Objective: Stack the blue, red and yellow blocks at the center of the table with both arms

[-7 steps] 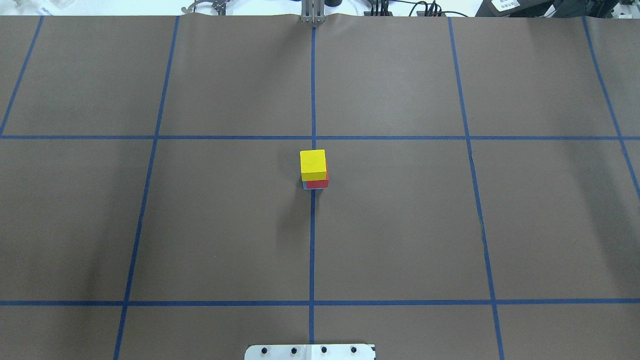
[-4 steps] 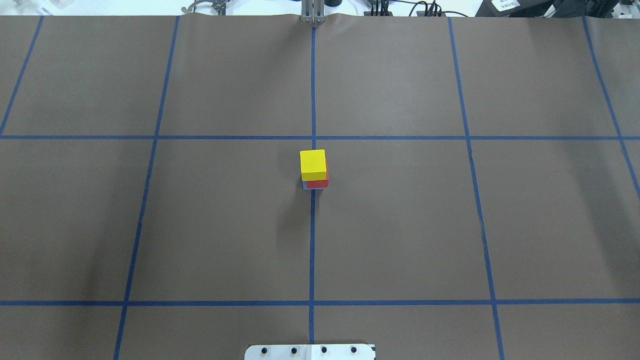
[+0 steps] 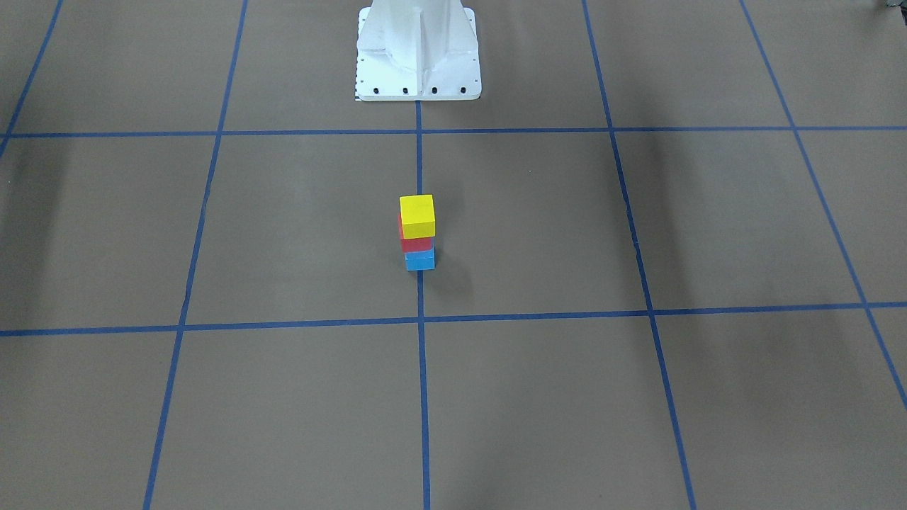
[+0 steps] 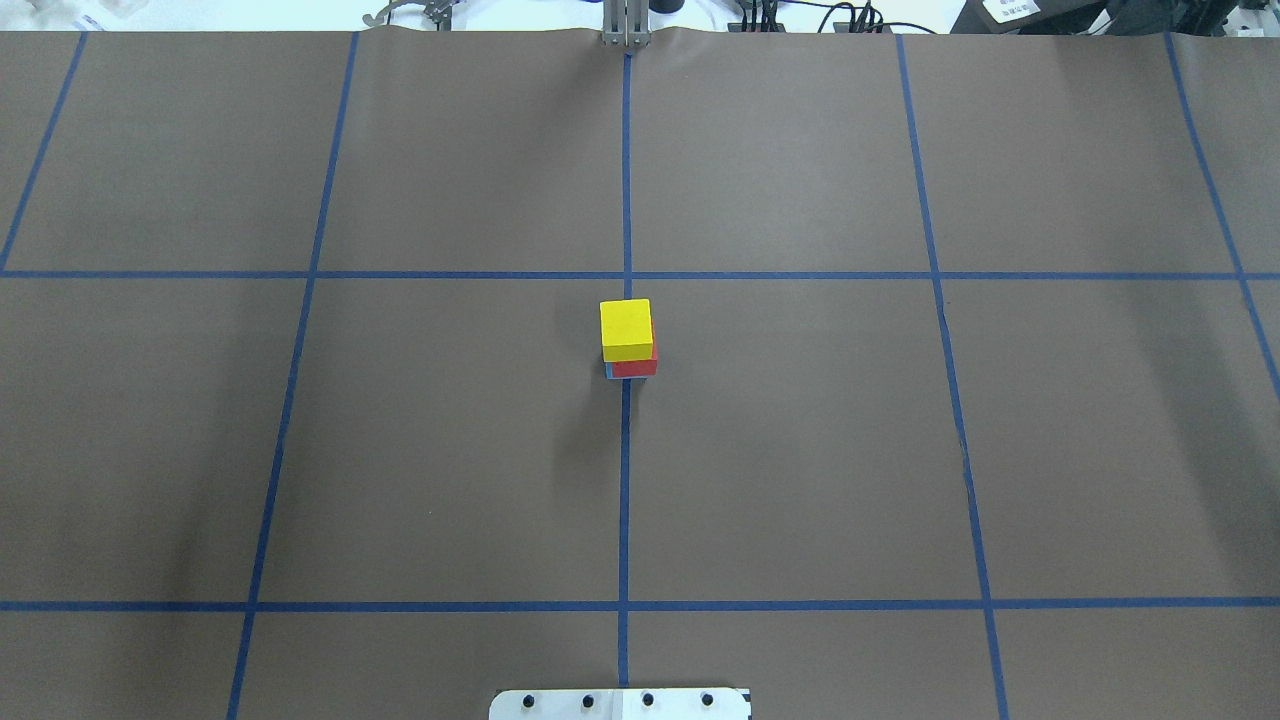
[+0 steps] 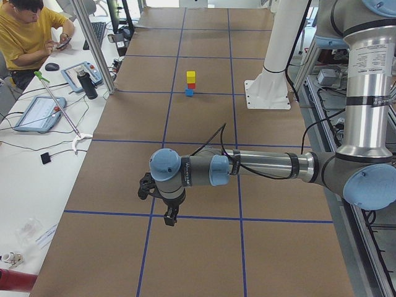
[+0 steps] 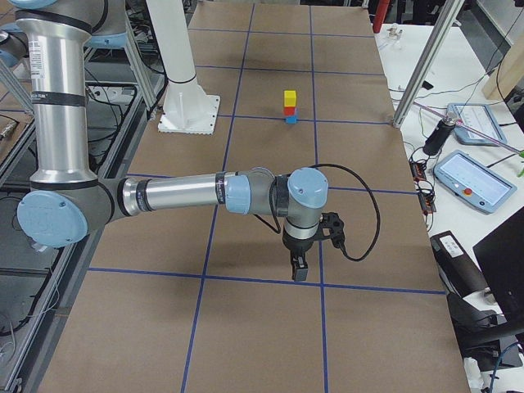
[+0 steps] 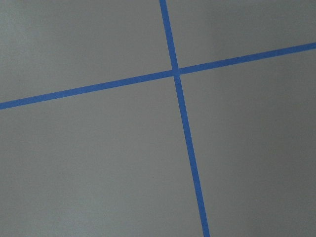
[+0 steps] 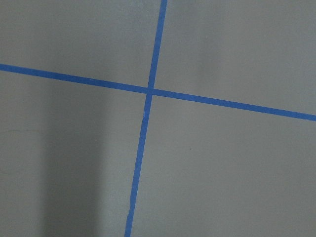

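You are looking down on a broad brown-grey table (image 4: 800, 450) crossed by thin blue tape lines (image 4: 624, 500). Near its middle, a small matte yellow cube (image 4: 626, 328) is sitting on top of a small matte red cube (image 4: 636, 368), whose edge is peeking out at 5 o'clock. A sliver of a light blue cube (image 4: 608, 371) is showing at 7 o'clock. At 6 o'clock from the stack, a white bolted metal plate (image 4: 620, 703) is lying at the table's edge.

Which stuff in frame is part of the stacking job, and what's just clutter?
Job: yellow block, red block, blue block, stacked in that order from the top down; table; left gripper; right gripper.
Lying about: white pedestal; teach pendant; black bottle; seated person.
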{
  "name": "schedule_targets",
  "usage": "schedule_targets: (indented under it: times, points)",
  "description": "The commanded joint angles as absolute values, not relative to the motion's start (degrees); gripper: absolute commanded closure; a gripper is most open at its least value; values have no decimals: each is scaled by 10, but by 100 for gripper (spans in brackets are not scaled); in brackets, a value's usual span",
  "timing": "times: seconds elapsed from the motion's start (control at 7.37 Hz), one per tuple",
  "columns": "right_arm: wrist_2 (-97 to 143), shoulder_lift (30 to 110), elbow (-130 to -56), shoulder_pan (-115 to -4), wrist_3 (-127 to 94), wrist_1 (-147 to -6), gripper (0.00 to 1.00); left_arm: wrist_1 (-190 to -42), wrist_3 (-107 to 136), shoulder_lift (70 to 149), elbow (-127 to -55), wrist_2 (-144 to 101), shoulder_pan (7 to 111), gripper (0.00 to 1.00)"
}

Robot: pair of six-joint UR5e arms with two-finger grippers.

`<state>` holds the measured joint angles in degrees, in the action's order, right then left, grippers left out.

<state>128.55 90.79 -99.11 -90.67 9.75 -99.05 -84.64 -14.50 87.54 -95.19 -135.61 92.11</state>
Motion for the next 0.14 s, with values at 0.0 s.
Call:
schedule_targets:
  times: [0.0]
  points:
    - [1286,908,-990,-903,98,-991,0,-846,-145,875,-951,-1356,921,0]
